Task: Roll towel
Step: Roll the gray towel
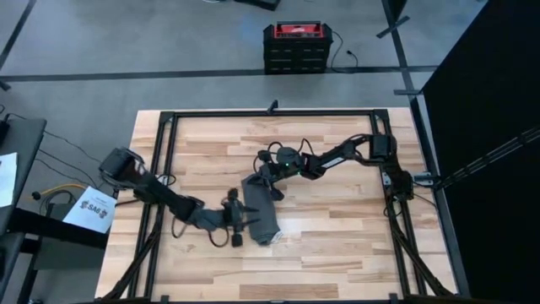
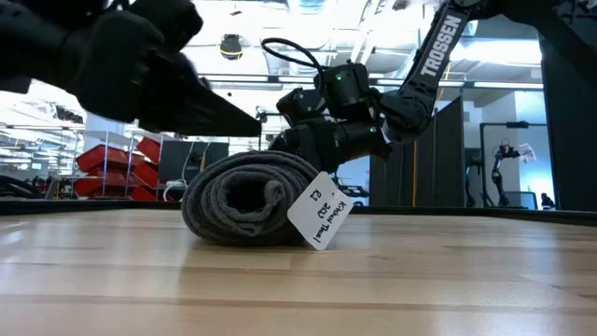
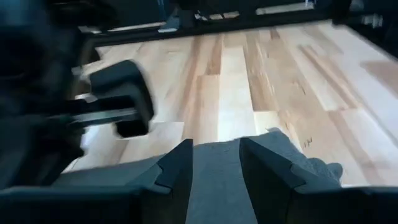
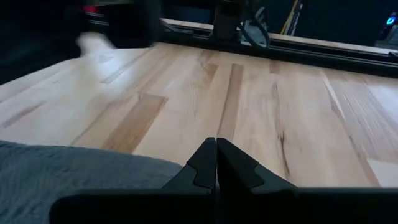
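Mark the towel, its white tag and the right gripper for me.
towel (image 2: pixel 244 201): low view, on the rolled end's spiral face.
tag (image 2: pixel 320 211): low view, on the white card's middle.
right gripper (image 4: pixel 216 163): right wrist view, where the two shut fingertips meet.

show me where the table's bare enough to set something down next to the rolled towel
Bare wood runs along the table near edge below the towel, and across the right side between the towel and the right frame rail. The far-left corner is also free. It is crowded mid-table: the left gripper and right gripper both sit at the roll.
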Robot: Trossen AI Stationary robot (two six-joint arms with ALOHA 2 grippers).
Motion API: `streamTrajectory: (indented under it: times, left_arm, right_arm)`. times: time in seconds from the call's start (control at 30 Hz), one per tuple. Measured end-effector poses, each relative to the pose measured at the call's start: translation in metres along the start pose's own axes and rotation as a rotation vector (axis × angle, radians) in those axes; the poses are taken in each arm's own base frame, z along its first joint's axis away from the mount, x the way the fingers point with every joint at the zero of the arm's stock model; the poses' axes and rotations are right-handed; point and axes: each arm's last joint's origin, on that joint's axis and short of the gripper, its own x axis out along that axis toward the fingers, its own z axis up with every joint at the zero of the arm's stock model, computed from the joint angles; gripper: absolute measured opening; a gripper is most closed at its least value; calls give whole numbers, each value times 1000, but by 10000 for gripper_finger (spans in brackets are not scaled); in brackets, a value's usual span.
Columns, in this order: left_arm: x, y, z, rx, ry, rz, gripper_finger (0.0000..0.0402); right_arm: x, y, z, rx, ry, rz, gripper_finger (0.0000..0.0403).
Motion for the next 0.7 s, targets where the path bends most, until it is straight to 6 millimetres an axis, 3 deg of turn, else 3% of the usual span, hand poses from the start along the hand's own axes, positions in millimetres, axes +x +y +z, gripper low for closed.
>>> streamTrajectory:
  times: [0.17,0.43,0.53,0.7]
  left_arm:
    - [25,-18,11,74,66,-6,118]
    - [29,-23,11,64,138,-17,118]
    - [33,-27,4,26,136,-20,118]
    - [49,-38,-27,-15,175,-2,118]
  right_arm:
    - [-3,-7,-3,45,12,2,0]
    - [-3,-4,-11,49,98,23,0]
    - [-3,-2,-13,55,121,32,0]
    - [-1,5,-17,65,171,43,0]
